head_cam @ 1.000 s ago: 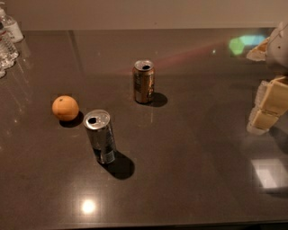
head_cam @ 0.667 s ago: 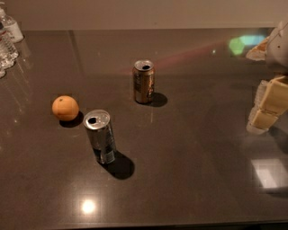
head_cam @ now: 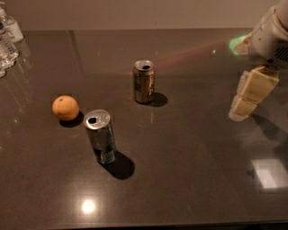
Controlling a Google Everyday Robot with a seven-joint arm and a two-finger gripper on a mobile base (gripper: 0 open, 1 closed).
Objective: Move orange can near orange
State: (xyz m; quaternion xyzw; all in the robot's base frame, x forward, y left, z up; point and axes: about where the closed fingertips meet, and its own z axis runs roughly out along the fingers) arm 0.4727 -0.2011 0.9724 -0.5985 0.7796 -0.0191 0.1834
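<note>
A dark table [head_cam: 189, 179] fills the view. The gripper [head_cam: 249, 96] hangs at the right edge, partly cut off, and how wide it is set cannot be told. A silver can [head_cam: 100, 136] stands beside the orange [head_cam: 65, 108]. The orange can [head_cam: 144, 81] stands upright mid-table, well apart from both. Water bottles [head_cam: 6, 40] are cropped at the left.

Dark glossy table top [head_cam: 189, 179] fills view; pale wall [head_cam: 135, 13] behind far edge. Silver-grey aluminium drink can [head_cam: 100, 137] upright left of centre, toward front; tab hole open on top, shadow cast lower right. Clear plastic water bottles [head_cam: 6, 45] clustered at far left corner, cut by frame. Reflections on table: round white glare spot [head_cam: 88, 206] near front, pale square patch [head_cam: 270, 173] at right, green glow [head_cam: 236, 44] far right, behind gripper [head_cam: 240, 110] hanging over table's right side.
</note>
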